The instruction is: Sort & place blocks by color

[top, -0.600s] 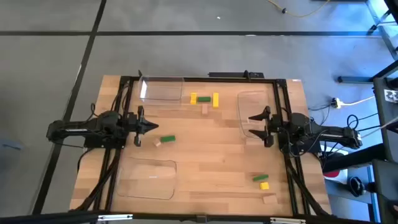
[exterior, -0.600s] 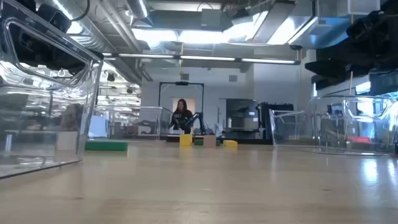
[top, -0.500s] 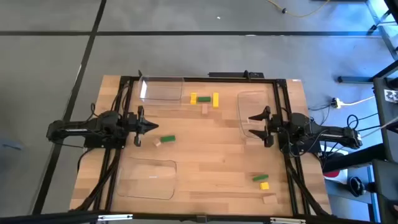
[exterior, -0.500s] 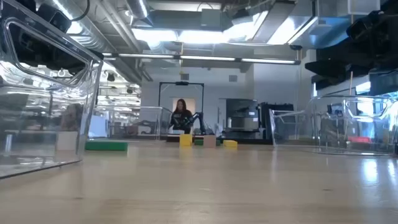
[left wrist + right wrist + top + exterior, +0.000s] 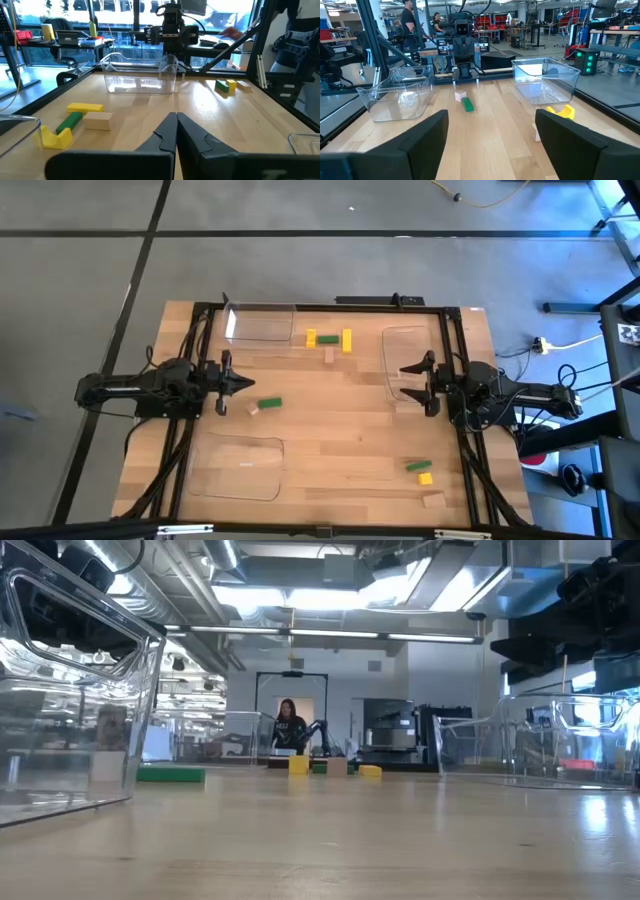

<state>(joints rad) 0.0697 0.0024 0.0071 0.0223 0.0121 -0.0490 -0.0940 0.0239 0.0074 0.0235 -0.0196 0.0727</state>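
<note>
Scanning every view, no legible writing or brand is found. The left gripper (image 5: 243,385) is clenched shut on nothing, with a green block (image 5: 270,404) and a tan block (image 5: 253,409) lying just beyond its tips. The right gripper (image 5: 405,382) is spread wide over a clear tray (image 5: 404,340), empty. Other blocks are gathered in two tight groups.

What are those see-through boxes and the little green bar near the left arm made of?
The clear boxes look like glossy, thin transparent plastic: the room shows through and the rims catch glare. The small green bar seems to be painted wood, matte and sharp-edged, though wood is a guess.
</note>
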